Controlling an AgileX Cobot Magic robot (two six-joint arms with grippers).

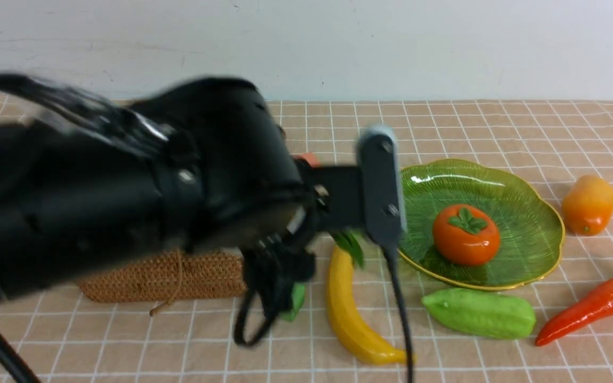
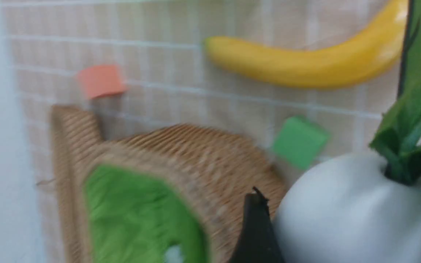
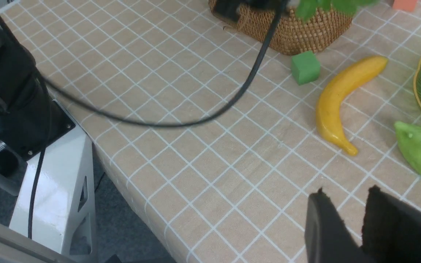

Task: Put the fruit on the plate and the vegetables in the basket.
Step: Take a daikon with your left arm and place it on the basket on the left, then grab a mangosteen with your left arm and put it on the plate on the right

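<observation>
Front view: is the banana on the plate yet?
No, the banana lies on the tablecloth left of the plate, which holds only the persimmon.

basket [image 2: 203, 160]: rough woven wicker, brn | lining [image 2: 133, 212]: grn cloth, matt | plate [image 1: 524, 213]: transl. grn glass, ribbed, glossy, gold rim | banana [image 1: 346, 314], persimmon [image 1: 466, 249], mango [image 1: 588, 205], gourd [image 1: 479, 314], carrot [image 1: 588, 308]: smooth, glossy, plastic-looking | radish [image 2: 342, 212]: smooth wht, low sheen | tablecloth [image 3: 196, 153]: matt checked cloth, slightly creased | grn cube [image 3: 305, 67], orange cube [image 2: 101, 80]: matt
</observation>
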